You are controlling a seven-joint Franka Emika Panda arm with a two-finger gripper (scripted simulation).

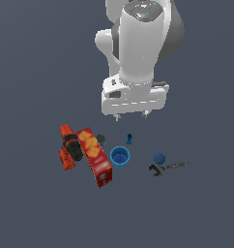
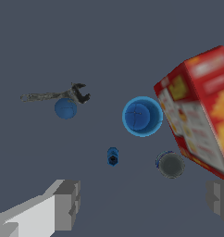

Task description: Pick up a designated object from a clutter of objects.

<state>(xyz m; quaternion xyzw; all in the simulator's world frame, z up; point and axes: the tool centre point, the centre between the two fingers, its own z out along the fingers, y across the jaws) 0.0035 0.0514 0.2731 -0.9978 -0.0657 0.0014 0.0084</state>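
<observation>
1. Gripper (image 1: 131, 116) hanging above the clutter with jaws spread wide, holding nothing and touching nothing; in the wrist view, fingers (image 2: 67, 203) far apart with bare floor between them
2. Tiny dark-blue peg (image 1: 129, 139) standing on the floor just under the gripper, at about 1 o'clock from the blue cup (image 1: 120, 157), near it but apart; seen again in the wrist view (image 2: 112, 156), clear of both fingers
3. Red cracker box (image 1: 95, 156) standing on its long narrow side at 9 o'clock of the cup, just beside it
4. Orange-and-black tool (image 1: 69, 147) against the box on its 9 o'clock side
5. Small dark round piece (image 1: 100, 140) at 11 o'clock of the cup, next to the box
6. Blue ball (image 1: 159, 158) at 3 o'clock of the cup, well apart from it, with the thin dark metal tool (image 1: 168, 167) right beside the ball
</observation>
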